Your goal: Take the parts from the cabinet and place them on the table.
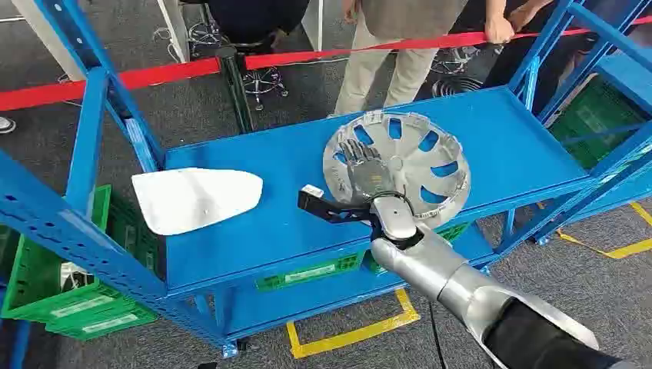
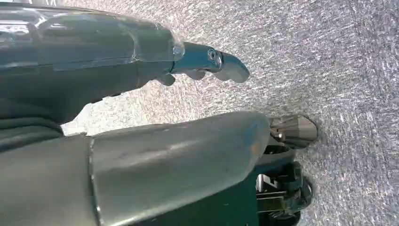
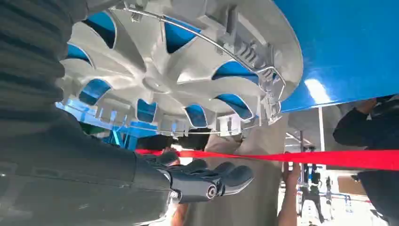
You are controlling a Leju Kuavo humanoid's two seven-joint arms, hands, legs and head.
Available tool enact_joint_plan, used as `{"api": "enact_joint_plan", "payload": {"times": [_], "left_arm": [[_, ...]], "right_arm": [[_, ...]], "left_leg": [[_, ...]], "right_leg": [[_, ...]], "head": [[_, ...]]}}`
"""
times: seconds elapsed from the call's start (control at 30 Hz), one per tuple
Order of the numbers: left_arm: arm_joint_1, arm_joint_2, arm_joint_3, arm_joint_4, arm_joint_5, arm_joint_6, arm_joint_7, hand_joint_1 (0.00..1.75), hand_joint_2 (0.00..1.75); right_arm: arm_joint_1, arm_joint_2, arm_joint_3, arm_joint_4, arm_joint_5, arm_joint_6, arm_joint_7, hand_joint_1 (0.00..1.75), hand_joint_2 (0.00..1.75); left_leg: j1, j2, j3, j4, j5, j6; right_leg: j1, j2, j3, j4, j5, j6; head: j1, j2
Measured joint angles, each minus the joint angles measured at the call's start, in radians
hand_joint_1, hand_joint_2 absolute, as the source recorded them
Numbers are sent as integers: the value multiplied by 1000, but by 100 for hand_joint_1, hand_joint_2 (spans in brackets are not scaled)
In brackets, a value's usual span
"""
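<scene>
A silver wheel cover [image 1: 419, 157] lies inside-up on the right half of the blue shelf [image 1: 507, 142]. My right hand [image 1: 361, 165] hovers over its left part with fingers spread, holding nothing. The right wrist view shows the wheel cover [image 3: 155, 84] close by, with a gap between it and the hand's fingers [image 3: 211, 181]. A white curved panel [image 1: 196, 198] lies on the left of the same shelf. My left hand [image 2: 155, 160] hangs over grey floor with its fingers straight and nothing in it.
Blue uprights [image 1: 84, 146] frame the shelf on both sides. Green crates [image 1: 46, 284] sit low at the left and under the shelf. Behind a red tape [image 1: 154, 74], people [image 1: 384, 54] stand close to the far edge. Yellow tape [image 1: 354, 334] marks the floor.
</scene>
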State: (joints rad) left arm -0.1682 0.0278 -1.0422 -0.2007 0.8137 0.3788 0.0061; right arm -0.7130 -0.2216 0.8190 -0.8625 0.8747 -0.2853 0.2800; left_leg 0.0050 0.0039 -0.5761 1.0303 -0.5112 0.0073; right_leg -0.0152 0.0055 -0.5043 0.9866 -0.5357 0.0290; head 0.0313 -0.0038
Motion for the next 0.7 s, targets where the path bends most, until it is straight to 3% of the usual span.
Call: {"api": "enact_joint_plan", "payload": {"times": [0.3, 0.47, 0.7], "left_arm": [[-1, 0, 0, 0, 1, -4, -9, 0, 0], [3, 1, 0, 0, 5, 2, -16, 0, 0], [9, 6, 0, 0, 6, 5, -21, 0, 0]], "right_arm": [[2, 3, 2, 8, -31, -12, -2, 0, 175], [26, 3, -24, 9, -142, -78, -7, 0, 175], [46, -3, -64, 10, -215, -103, -21, 0, 175]], "left_leg": [[0, 0, 0, 0, 0, 0], [0, -3, 0, 0, 0, 0], [0, -5, 0, 0, 0, 0]], "right_leg": [[0, 0, 0, 0, 0, 0], [0, 0, 0, 0, 0, 0], [0, 0, 0, 0, 0, 0]], "head": [[0, 0], [0, 0], [0, 0]]}}
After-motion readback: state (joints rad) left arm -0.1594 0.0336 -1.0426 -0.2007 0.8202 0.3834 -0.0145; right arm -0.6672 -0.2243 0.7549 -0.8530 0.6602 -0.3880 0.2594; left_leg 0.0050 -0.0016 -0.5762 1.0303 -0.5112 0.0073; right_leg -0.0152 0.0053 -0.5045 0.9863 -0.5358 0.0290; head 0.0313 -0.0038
